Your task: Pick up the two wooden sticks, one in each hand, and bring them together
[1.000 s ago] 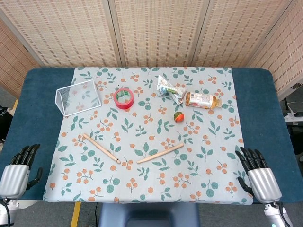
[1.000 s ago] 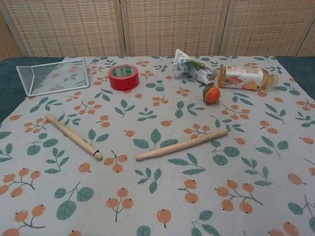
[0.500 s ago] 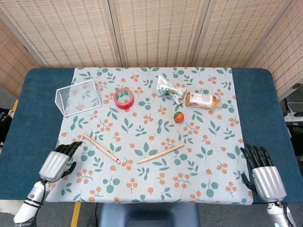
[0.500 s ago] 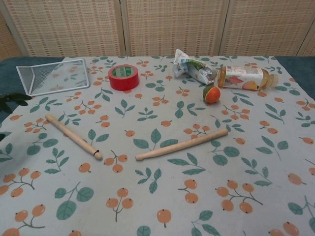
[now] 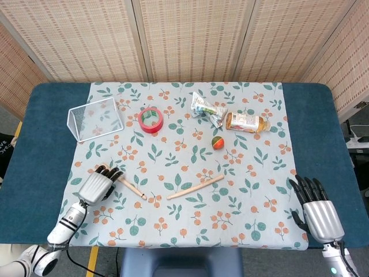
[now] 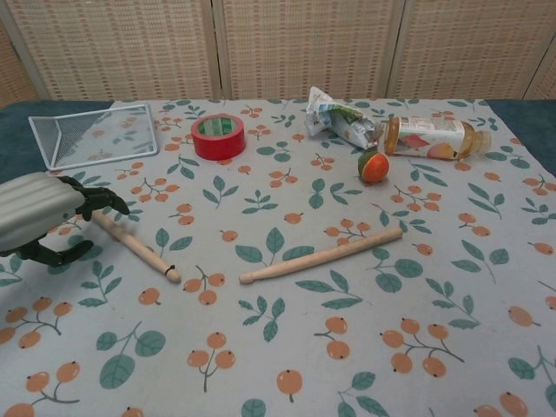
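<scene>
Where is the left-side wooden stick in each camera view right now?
Head view: the left wooden stick lies lower left of centre, its far end under the left hand.
Chest view: the same stick shows at mid-left, beside that hand.
Shared landmark: the red tape roll beyond it.

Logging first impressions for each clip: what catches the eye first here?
The left hand hovers over the far end of the left wooden stick, fingers apart. The right wooden stick lies untouched mid-cloth, and the right hand waits at the table's near right edge.
</scene>
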Controlling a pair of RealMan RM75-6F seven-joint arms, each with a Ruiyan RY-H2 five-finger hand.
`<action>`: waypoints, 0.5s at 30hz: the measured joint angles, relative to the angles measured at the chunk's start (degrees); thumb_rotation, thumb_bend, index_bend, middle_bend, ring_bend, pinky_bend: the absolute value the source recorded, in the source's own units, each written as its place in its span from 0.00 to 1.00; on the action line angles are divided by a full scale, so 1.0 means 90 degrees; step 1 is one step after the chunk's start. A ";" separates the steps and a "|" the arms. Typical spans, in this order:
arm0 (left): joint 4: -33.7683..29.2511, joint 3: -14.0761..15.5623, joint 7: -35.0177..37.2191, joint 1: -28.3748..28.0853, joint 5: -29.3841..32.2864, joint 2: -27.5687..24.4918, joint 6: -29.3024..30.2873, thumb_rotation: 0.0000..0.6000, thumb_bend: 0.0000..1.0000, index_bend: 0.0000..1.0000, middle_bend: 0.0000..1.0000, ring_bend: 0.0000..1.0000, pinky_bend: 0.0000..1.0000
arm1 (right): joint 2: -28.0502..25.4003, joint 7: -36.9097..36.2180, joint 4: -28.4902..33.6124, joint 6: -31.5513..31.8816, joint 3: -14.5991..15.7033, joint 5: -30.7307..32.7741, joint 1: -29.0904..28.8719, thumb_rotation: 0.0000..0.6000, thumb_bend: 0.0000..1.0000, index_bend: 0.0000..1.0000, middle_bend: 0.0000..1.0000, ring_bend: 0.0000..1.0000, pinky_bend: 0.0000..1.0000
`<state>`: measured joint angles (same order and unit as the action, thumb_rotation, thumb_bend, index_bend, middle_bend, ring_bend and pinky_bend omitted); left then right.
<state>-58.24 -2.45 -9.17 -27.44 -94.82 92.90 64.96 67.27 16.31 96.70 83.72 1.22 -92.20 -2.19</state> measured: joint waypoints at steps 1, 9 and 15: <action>0.0124 0.0021 0.0038 -0.0030 -0.0019 0.0070 0.0007 1.00 0.48 0.22 0.22 0.38 0.30 | 0.0004 0.0005 0.0000 -0.0013 0.0004 0.0008 -0.0003 1.00 0.30 0.00 0.00 0.00 0.00; 0.0890 0.0180 0.0156 -0.0283 -0.0126 0.0493 0.0031 1.00 0.48 0.36 0.33 0.44 0.32 | -0.0020 0.0022 0.0067 -0.0071 0.0041 0.0039 -0.0012 1.00 0.30 0.00 0.00 0.00 0.00; 0.1292 0.0215 0.0030 -0.0331 -0.0046 0.0708 0.0056 1.00 0.48 0.47 0.48 0.51 0.36 | -0.0079 0.0019 0.0108 -0.0032 0.0060 0.0040 0.0017 1.00 0.30 0.00 0.00 0.00 0.00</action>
<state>-46.61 -0.52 -8.91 -30.43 -95.24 99.27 65.47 66.56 16.48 97.67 83.43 1.76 -91.84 -2.04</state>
